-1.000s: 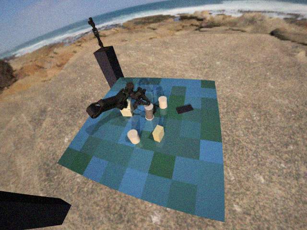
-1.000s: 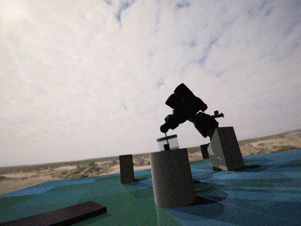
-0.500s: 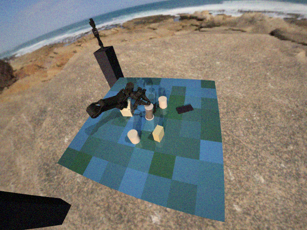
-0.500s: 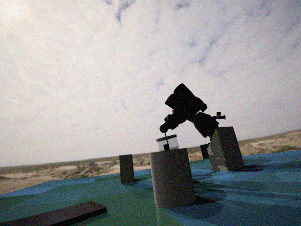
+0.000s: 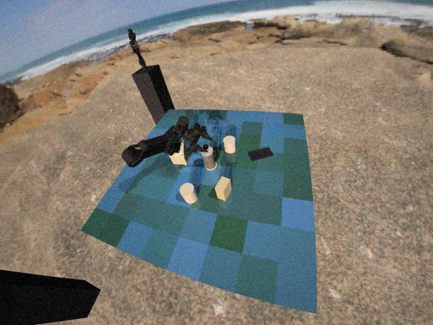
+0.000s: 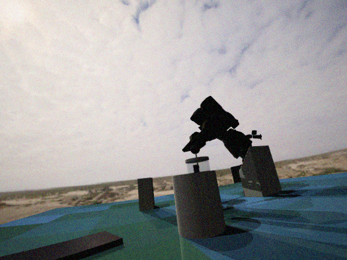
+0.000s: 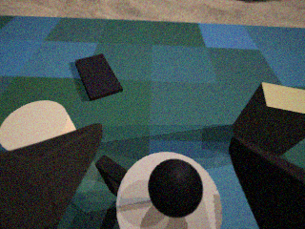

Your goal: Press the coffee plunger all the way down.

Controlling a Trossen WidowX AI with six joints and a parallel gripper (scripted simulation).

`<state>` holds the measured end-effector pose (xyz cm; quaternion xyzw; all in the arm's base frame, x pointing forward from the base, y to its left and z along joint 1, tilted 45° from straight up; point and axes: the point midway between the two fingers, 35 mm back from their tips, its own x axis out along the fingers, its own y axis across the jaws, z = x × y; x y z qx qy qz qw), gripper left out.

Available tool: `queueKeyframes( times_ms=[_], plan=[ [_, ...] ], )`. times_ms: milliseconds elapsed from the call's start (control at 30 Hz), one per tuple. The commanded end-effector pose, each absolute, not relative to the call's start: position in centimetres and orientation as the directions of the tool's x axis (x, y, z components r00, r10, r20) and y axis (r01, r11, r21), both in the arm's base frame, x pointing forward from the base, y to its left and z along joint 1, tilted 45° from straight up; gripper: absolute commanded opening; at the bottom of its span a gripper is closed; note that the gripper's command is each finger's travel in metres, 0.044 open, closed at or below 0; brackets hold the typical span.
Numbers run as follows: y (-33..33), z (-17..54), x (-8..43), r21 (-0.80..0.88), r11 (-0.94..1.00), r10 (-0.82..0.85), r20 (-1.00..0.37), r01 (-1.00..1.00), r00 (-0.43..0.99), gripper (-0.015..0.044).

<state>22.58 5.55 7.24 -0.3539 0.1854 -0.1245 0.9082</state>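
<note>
Checkered mat point(image 5: 223, 241) unlettered; tool point(image 7: 162, 191) open astride plunger knob point(image 7: 174, 187).

Coffee press point(image 6: 197, 164) base behind cylinder point(image 6: 199, 204)

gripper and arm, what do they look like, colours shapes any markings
The arm is dark, nearly black all over, built of chunky angular links with a rounded loop-like end by the mat's edge. The gripper has two broad, plain black wedge-shaped fingers. No markings, cables or labels can be made out.
</note>
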Motion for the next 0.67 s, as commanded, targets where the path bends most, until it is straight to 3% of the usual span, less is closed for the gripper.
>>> queueKeyframes(
  times_ms=[0, 233, 633],
  plan=[
    [6.1, 7.5, 22.8, -0.681, 0.727, -0.345, -0.253, 0.087, 0.904, 0.044],
    [8.7, 8.2, 22.7, -0.631, 0.775, -0.263, -0.275, 0.033, 0.925, 0.044],
    [10.3, 11.0, 20.3, -0.679, 0.731, -0.352, -0.29, 0.068, 0.89, 0.044]
  ],
)
